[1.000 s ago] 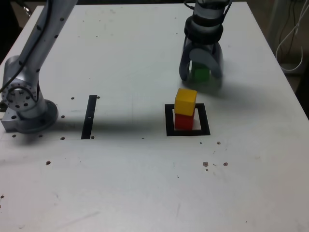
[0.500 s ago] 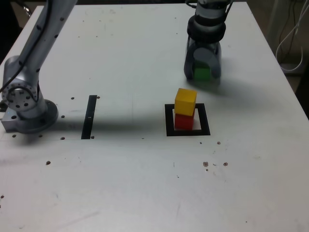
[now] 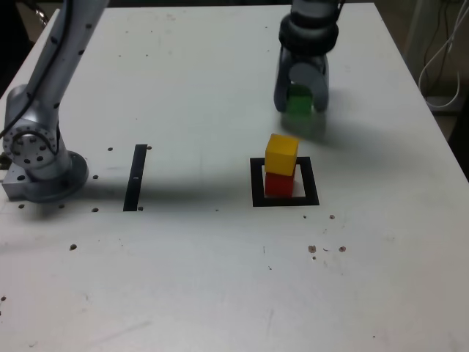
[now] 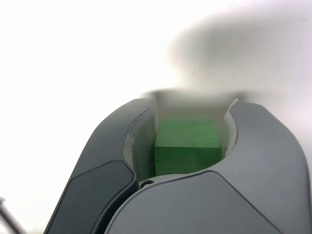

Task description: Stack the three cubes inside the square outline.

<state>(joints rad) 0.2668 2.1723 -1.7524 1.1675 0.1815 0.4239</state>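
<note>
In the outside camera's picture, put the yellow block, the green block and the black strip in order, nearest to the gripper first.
1. Green block: between the fingers of the gripper.
2. Yellow block: on top of the red block.
3. Black strip: far off, toward the exterior view's left.

The worktop (image 3: 183, 257) is viewed from above at a slant, well back from the gripper (image 3: 301, 92); in the wrist view, the gripper is seen close up. The green cube (image 3: 299, 105) between its fingers is shared.
</note>
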